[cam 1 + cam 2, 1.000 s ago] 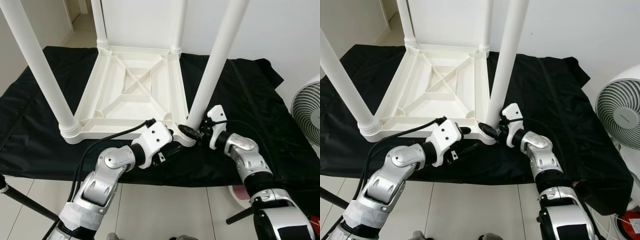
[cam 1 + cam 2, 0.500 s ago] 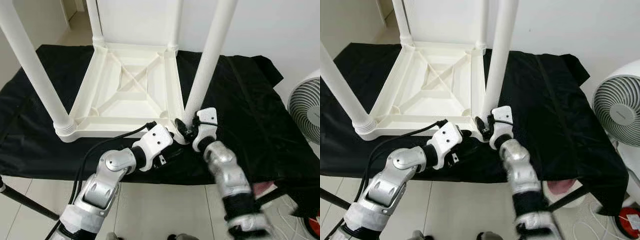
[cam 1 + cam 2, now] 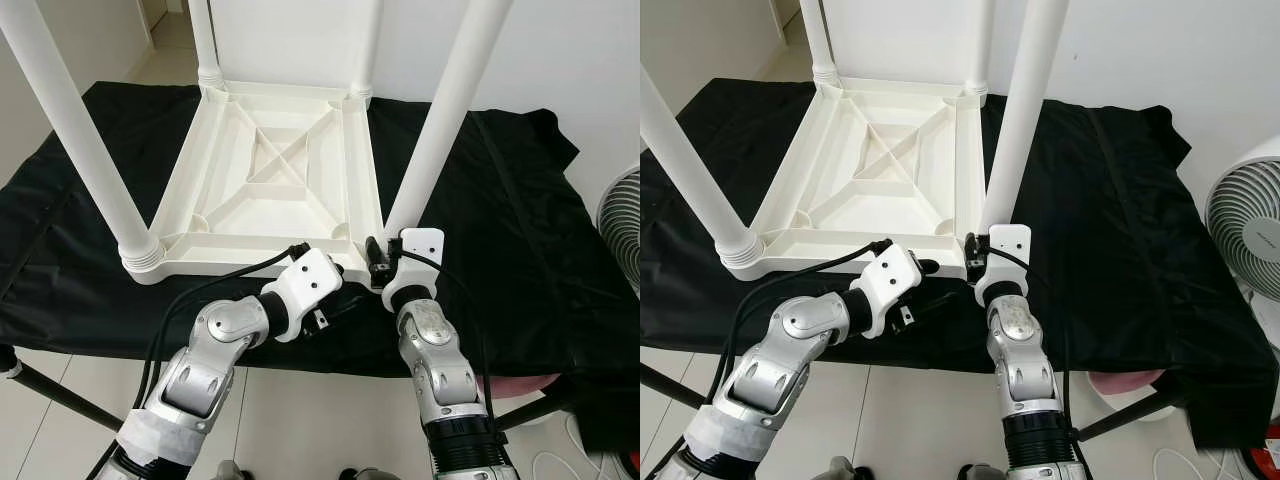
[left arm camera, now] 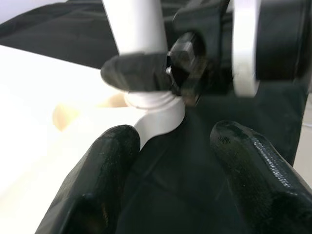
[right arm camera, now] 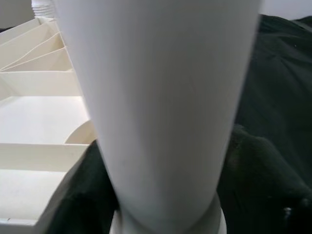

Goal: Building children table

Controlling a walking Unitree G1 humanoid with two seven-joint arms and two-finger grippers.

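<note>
Centrally, the upturned white table [image 3: 270, 190] lies on black cloth [image 3: 520, 230]. My right gripper [image 3: 385, 268] clasps the near-right leg [image 3: 430, 150] at its base; my left gripper [image 4: 170, 161] waits open, lower centre. Rigid, light, smooth plastic: grip low.

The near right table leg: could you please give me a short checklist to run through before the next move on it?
1. Right pincer around the near right leg at its base: ok.
2. Leg seated fully in its corner socket: cannot tell.
3. Left pincer open at the tabletop's near right corner, holding nothing: ok.
4. Other three legs upright: ok.
5. Tabletop upside down on the black cloth: ok.
</note>
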